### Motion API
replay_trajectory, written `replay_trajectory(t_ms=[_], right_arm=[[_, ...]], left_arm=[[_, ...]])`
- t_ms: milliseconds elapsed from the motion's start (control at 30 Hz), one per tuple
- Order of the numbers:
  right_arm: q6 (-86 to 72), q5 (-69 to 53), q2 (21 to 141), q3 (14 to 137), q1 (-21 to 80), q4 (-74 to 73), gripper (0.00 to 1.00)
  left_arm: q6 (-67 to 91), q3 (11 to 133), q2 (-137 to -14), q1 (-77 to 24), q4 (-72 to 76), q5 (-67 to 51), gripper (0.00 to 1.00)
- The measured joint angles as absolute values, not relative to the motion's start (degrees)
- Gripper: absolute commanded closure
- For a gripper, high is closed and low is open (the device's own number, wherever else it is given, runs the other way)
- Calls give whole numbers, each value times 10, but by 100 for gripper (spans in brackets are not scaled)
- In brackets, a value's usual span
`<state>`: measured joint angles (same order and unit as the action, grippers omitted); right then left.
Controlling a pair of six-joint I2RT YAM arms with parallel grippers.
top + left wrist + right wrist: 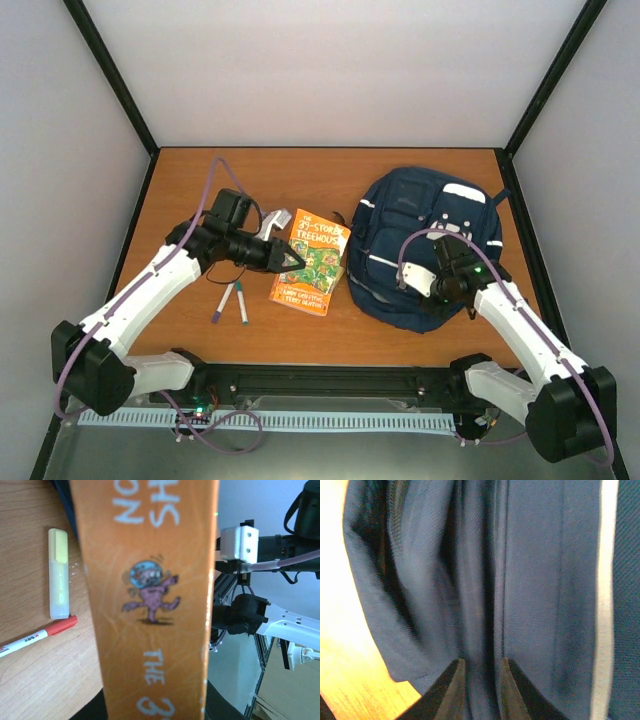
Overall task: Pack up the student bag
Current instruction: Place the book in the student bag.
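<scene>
Wood worktop (330, 170), grey walls all round. The left pincer (293, 258) is clamped on the edge of an orange book (318, 265), and the spine fills its cam. A highlighter (58, 572) and a red pen (35, 637) lie just off to that pincer's left. The right pincer (480, 667) is pinched tight on a fold of the navy bag (400, 230), which lies right under it, white stripe to its right.

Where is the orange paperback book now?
In the top view, the orange paperback book is near the centre, between the left gripper at its left edge and the navy blue fabric backpack.
</scene>
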<state>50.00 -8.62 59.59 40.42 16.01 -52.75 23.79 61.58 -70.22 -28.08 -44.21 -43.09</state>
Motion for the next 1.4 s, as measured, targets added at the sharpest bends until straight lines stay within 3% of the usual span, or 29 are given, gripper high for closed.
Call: replay_trajectory(t_ms=[67, 133, 400, 467, 567, 600, 767, 1000, 1400], right_arm=[[505, -101, 584, 410, 160, -538, 54], [516, -114, 573, 411, 160, -547, 47], [531, -120, 571, 385, 160, -548, 48], [529, -113, 583, 373, 160, -536, 54], [524, -104, 598, 358, 160, -513, 90], [524, -99, 603, 355, 160, -506, 96], [515, -54, 602, 368, 162, -491, 97], [516, 21, 543, 526, 162, -527, 97], [482, 101, 552, 621, 161, -491, 97]], left_arm=[[238, 613, -702, -281, -442, -433, 99], [238, 611, -702, -281, -442, -436, 99], [237, 606, -702, -281, -442, -458, 99], [237, 604, -702, -281, -442, -462, 99], [237, 600, -702, -281, -441, -467, 99], [237, 597, -702, -281, -439, -469, 99], [232, 597, -714, -281, -441, -488, 99], [211, 623, -751, -308, -455, -497, 99], [205, 693, -886, -479, -412, -506, 99]])
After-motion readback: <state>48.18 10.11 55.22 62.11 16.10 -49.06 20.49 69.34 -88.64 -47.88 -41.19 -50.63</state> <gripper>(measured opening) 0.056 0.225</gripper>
